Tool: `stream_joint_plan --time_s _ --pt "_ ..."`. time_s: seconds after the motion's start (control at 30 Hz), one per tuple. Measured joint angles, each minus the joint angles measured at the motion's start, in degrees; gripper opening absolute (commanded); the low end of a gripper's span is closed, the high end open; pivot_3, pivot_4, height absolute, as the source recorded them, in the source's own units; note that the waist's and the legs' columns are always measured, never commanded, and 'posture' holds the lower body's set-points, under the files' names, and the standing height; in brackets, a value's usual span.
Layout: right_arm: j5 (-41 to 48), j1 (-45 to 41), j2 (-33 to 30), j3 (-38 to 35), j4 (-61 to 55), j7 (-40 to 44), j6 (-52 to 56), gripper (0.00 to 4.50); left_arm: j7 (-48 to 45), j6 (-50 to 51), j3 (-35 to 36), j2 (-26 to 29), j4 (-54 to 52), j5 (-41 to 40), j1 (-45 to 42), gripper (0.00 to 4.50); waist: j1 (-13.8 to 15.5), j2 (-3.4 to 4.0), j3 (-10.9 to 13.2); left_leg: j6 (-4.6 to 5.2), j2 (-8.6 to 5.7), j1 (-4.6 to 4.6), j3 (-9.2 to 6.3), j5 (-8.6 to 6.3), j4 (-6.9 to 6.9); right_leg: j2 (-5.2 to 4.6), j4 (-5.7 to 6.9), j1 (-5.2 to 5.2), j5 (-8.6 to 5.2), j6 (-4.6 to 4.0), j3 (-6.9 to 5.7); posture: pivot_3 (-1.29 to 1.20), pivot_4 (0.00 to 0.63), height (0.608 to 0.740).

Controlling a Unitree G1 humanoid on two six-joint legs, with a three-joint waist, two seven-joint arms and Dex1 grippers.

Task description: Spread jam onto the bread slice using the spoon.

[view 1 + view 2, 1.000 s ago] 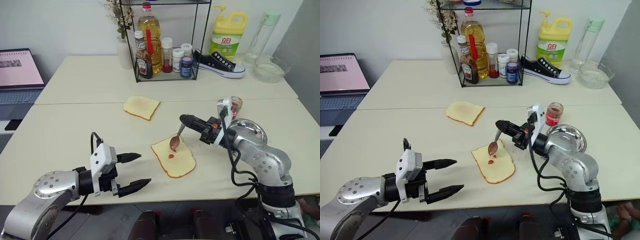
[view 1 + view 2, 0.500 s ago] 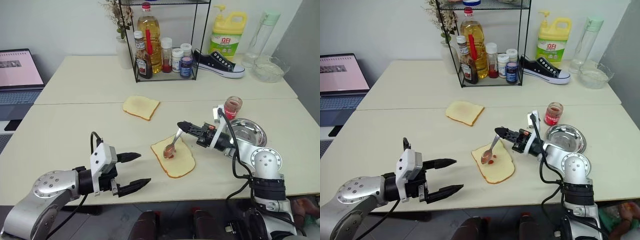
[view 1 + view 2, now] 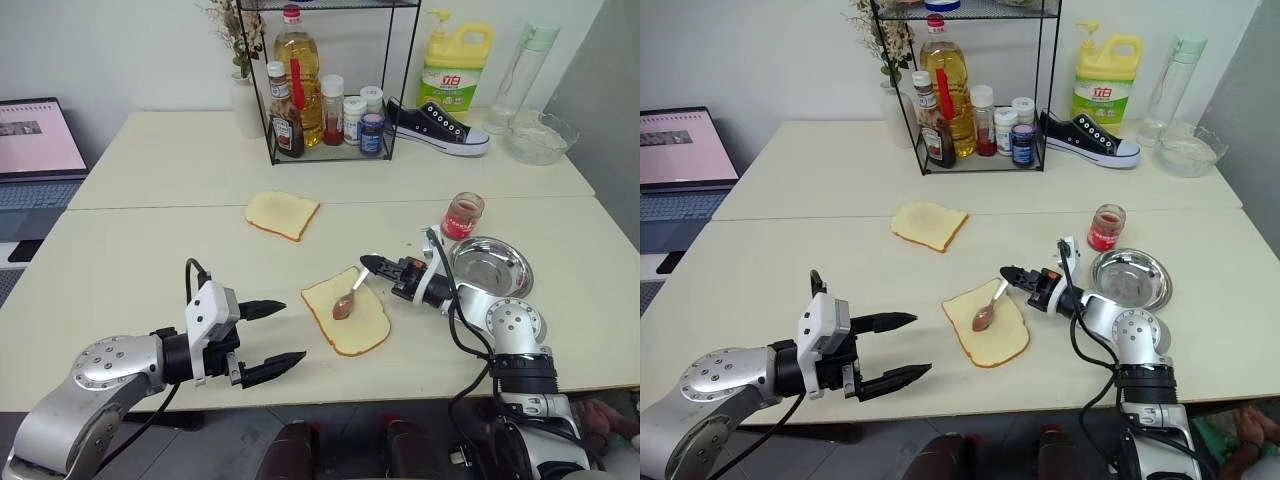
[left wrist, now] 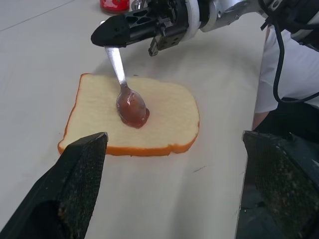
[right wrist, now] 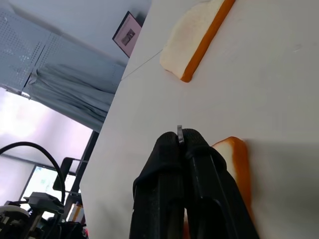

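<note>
The bread slice lies flat on the table near the front middle. My right gripper reaches in low from the right, shut on the handle of the spoon. The spoon slants down, and its bowl rests on the slice with a blob of red-brown jam in it. The handle's end pokes out between the closed fingers. The jam jar stands behind the right arm. My left gripper hovers open just left of the slice, nothing between its fingers.
A second bread slice lies farther back. A round steel plate sits behind my right arm. A wire rack of bottles, a shoe, a detergent bottle and a glass bowl line the far table; a laptop sits far left.
My right gripper has sunk and rolled, bringing the spoon's bowl from just above the slice down onto it. The left arm has stayed put.
</note>
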Motion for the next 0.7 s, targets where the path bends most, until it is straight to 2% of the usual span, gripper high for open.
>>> stream_joint_plan --time_s 0.47,0.7 --pt "3.04 3.36 -7.18 -3.69 -4.6 3.26 6.92 0.02 -0.17 0.0 -1.16 0.0 0.41 0.01 -1.52 4.5 0.06 0.0 0.0 0.01 0.01 -0.01 -0.01 0.0 0.0 -0.01 -0.02 0.03 0.0 0.0 0.03 0.0 0.15 0.74" --pt "5.26 3.38 -6.26 -5.16 -4.67 2.7 9.88 0.02 -0.24 0.0 -1.19 0.01 0.47 0.01 -1.84 4.5 0.04 0.0 0.0 0.01 0.01 -0.01 -0.01 0.0 0.0 -0.01 -0.02 0.02 0.0 0.0 0.03 0.0 0.15 0.74"
